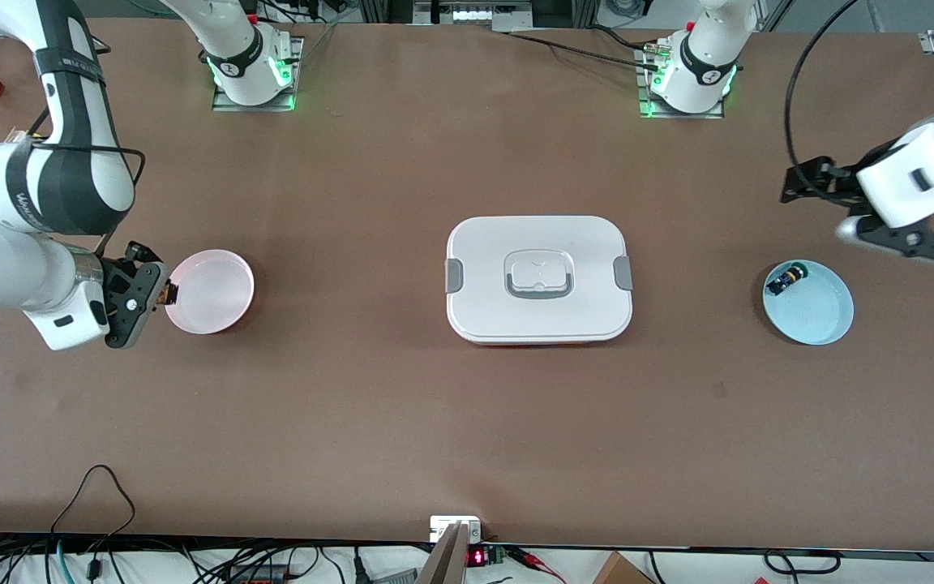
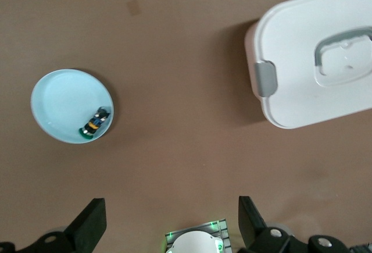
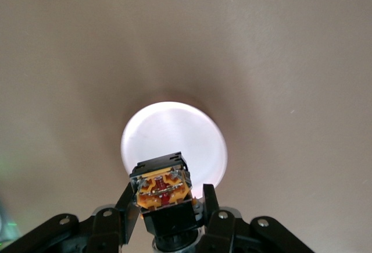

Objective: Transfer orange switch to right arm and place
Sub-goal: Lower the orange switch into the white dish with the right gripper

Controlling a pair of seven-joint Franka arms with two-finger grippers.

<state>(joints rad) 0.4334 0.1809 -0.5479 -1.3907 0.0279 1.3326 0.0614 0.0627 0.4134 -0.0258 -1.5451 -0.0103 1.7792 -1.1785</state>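
Nearest the front camera among the table's things sits the white lidded box (image 1: 538, 280) at mid-table, with two dishes level with it toward either end.

Toward the right arm's end, the right gripper (image 1: 160, 294) hangs just over the rim of the pink dish (image 1: 209, 292), pinching the orange switch (image 1: 167, 294). In the right wrist view the switch (image 3: 162, 188) sits between the fingers with its tan-orange body facing the camera and the pink dish (image 3: 174, 144) below it.

Risk here: the switch appears to hang over the dish's edge rather than its middle, so a release from this spot could drop it on the rim and let it bounce or roll onto the table. The grip looks to bear on a small, blocky part; a tilt during lowering could let it twist between the fingers.

Mid-table, the box lies closed and well apart from both arms.

Toward the left arm's end, the blue dish (image 1: 808, 302) holds the small green-capped part (image 1: 786, 279). The left gripper (image 1: 880, 215) moves high above the table near that dish, fingers spread and empty; it poses little risk unless it drifts down onto the dish.
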